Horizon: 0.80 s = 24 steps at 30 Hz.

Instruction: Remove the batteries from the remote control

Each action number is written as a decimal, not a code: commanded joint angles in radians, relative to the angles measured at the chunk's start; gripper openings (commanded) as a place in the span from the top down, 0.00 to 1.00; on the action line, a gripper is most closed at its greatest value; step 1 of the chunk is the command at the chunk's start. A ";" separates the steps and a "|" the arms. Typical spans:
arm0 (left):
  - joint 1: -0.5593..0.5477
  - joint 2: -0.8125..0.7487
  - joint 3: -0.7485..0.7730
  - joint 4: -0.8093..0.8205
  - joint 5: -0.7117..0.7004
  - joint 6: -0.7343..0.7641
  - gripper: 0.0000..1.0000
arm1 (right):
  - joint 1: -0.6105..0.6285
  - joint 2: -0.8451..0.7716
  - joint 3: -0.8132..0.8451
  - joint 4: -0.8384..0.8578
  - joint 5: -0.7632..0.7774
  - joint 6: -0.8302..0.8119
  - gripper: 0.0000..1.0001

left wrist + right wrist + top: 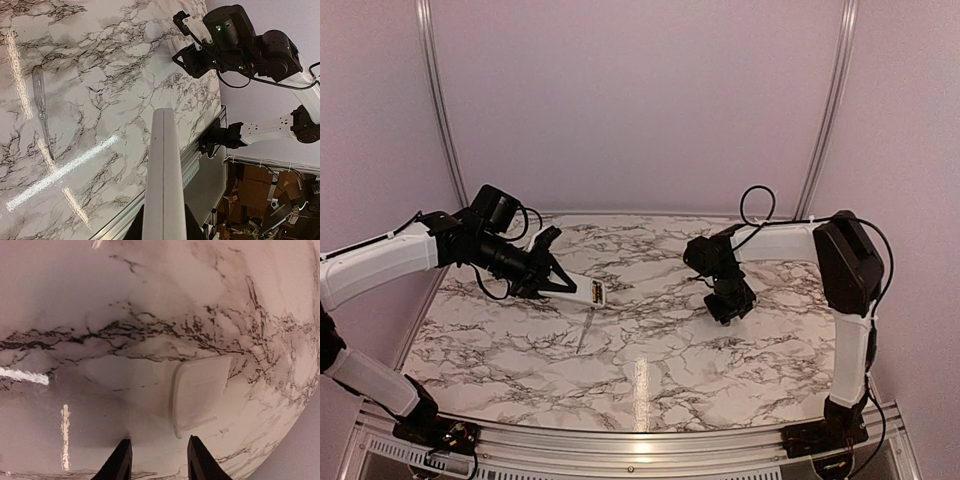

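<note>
Left fingers [192,227] clamp the remote control [164,165]; right fingers [119,462], well apart, gape near white cover [200,390].

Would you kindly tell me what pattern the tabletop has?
The tabletop is white marble with dark grey veins, clearest in the top external view.

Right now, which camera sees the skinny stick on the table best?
Left wrist view: the stick lies whole and big there. Top view shows just a faint thin line; right wrist view misses it.
</note>
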 commanded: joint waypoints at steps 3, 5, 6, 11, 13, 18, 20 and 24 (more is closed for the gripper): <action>0.004 0.021 0.011 0.030 -0.013 -0.046 1.00 | -0.005 -0.151 -0.027 0.112 -0.185 -0.060 0.59; 0.003 0.015 -0.020 0.082 -0.008 -0.077 1.00 | -0.005 -0.193 -0.024 0.117 -0.216 -0.062 0.56; 0.002 0.015 -0.042 0.115 0.002 -0.092 1.00 | -0.005 -0.213 -0.022 0.118 -0.226 -0.062 0.55; -0.027 0.051 -0.129 0.323 0.034 -0.186 1.00 | -0.005 -0.316 -0.039 0.133 -0.293 -0.067 0.35; -0.059 0.092 -0.144 0.401 0.035 -0.225 1.00 | -0.005 -0.359 -0.058 0.143 -0.307 -0.063 0.25; -0.141 0.234 -0.113 0.518 0.043 -0.236 1.00 | -0.007 -0.450 -0.103 0.164 -0.373 -0.013 0.06; -0.157 0.287 -0.102 0.542 0.041 -0.236 1.00 | -0.006 -0.488 -0.117 0.179 -0.400 0.002 0.03; -0.171 0.389 -0.078 0.615 0.058 -0.258 1.00 | -0.006 -0.556 -0.159 0.205 -0.425 0.026 0.01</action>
